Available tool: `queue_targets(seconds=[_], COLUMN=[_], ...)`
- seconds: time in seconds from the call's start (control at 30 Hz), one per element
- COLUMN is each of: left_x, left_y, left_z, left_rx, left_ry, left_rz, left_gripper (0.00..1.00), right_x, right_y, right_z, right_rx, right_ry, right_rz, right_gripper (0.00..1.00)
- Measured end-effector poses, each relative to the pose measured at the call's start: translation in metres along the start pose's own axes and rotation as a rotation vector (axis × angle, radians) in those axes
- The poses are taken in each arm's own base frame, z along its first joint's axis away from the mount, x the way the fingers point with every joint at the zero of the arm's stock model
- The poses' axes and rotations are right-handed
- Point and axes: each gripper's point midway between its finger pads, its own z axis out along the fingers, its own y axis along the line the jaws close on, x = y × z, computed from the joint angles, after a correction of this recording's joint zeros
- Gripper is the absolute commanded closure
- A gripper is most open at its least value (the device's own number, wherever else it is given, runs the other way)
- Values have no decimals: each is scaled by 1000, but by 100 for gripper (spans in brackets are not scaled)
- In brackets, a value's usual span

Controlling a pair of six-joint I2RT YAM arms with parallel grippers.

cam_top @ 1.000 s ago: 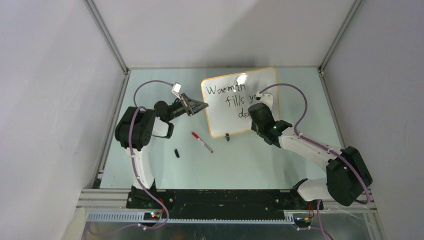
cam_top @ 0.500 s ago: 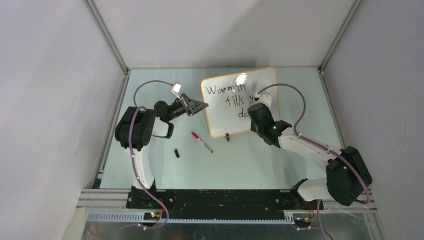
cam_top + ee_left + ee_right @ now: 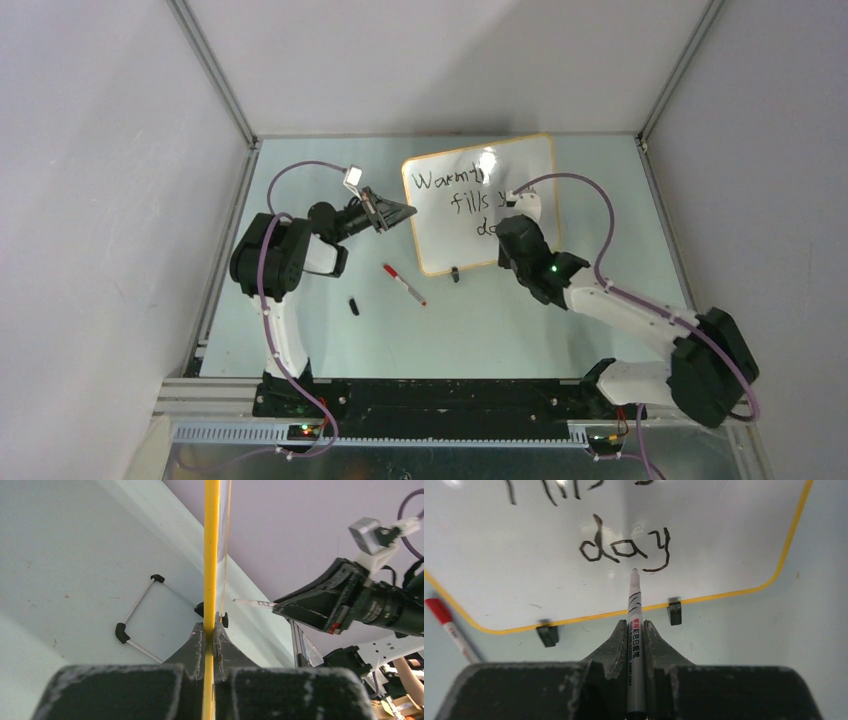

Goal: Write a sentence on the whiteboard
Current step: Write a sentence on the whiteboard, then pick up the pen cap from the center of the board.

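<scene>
Whiteboard (image 3: pixel 520 165): glossy white, rounded corners, thin orange-yellow frame. It stands at the far middle of the table (image 3: pixel 600 200) on two small black clip feet (image 3: pixel 547 634), with a ceiling light glaring near its top edge.

Sentence (image 3: pixel 452 182): thin black marker strokes in three stepped lines. "Warmth" and "fills" are readable from above; the right arm covers the rest. In the right wrist view "day" is plain on the lowest line.

Left gripper (image 3: pixel 210 636): clenched on the board's left frame edge, which runs straight up between the fingers. A thin wire prop with black corners (image 3: pixel 140 611) is on the table behind the board.

Right gripper (image 3: pixel 635 628): clamped round a grey marker (image 3: pixel 634 605). Its tip sits just below "day", between the a and the y. From the left wrist the tip appears a sliver off the board face; contact cannot be told.

Edges and room:
- The board's lower edge runs close in front of the right gripper, with a foot on either side of the marker line.
- A red-capped marker (image 3: pixel 404 285) lies near the lower left corner, and a black cap (image 3: pixel 354 306) lies nearer the left arm.
- Pale green table top shows from the board's right edge to the right rail, and from the feet back to the arm bases.
</scene>
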Motion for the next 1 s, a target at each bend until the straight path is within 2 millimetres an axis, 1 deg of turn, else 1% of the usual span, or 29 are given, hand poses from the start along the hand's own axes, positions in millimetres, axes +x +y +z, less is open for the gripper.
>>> queue_targets(seconds=[0.03,0.07,0.1,0.13,0.17,0.2,0.23,0.3,0.37,0.5,0.6,0.67,0.7,0.73,0.77,0.8,0.83,0.87,0.93,0.97,1.0], left_x=[0,1,1,1,2,2,3,3,2,3,3,1,3,-7,-14,-19,-24,-28,-36,-37,-38], left_y=[0,0,0,0,0,-1,-2,-5,-7,-11,-20,-30,-30,-43,-48,-53,-56,-60,-61,-62,-62], left_z=[0,-1,-1,-1,-2,-2,-3,-5,-7,-15,-29,-41,-51,-51,-57,-62,-69,-74,-86,-92,-98], left_rx=[-1,-2,-4,-4,-5,-7,-7,-11,-14,-44,-84,-122,-181,-162,-196,-229,-274,-311,-440,-498,-556], left_ry=[0,1,0,-1,0,0,0,-3,-8,-30,-57,-81,-96,-118,-147,-165,-186,-202,-234,-241,-244], left_rz=[-1,-2,-3,-2,0,-1,2,5,16,18,30,48,46,82,106,124,134,150,164,173,175], left_gripper=[85,81,72,69,61,58,52,46,43,43,43,42,41,39,37,32,29,22,12,10,5], right_x=[-2,-6,-10,-16,-21,-28,-31,-37,-36,-27,-29,-33,-35,-36,-36,-35,-34,-32,-31,-32,-34], right_y=[1,1,1,0,-1,-2,-4,-8,-10,-8,-4,-2,-1,-1,-2,-3,-6,-8,-14,-16,-18], right_z=[-6,-12,-19,-28,-37,-43,-48,-53,-53,-49,-49,-50,-51,-51,-52,-52,-53,-55,-60,-63,-66], right_rx=[-11,-26,-39,-59,-77,-91,-96,-107,-108,-118,-129,-136,-140,-140,-142,-141,-140,-138,-142,-148,-152], right_ry=[-19,-46,-76,-116,-158,-198,-226,-284,-314,-325,-339,-357,-365,-372,-382,-389,-396,-403,-429,-448,-461], right_rz=[0,6,15,30,47,67,81,111,119,98,93,100,104,108,115,119,125,130,150,165,176], right_gripper=[100,100,100,100,100,100,100,100,100,100,100,100,100,100,100,100,100,100,100,100,100])
